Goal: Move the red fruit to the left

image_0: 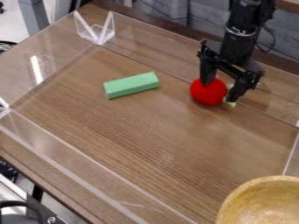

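The red fruit (208,92) is a small round bright red toy on the wooden tabletop at the right, with its pale green stem end (230,102) pointing right. My gripper (225,84) hangs just above and behind it, pointing down, jaws open and empty. The left finger (204,72) stands behind the fruit's left side. The right finger (247,85) stands to the fruit's right, near the stem. The fruit rests on the table, and I cannot tell whether a finger touches it.
A flat green rectangular block (131,85) lies left of the fruit. Clear acrylic walls (47,61) ring the wooden surface, with a clear bracket (96,31) at the back left. A wooden bowl's rim (263,197) shows at the front right corner.
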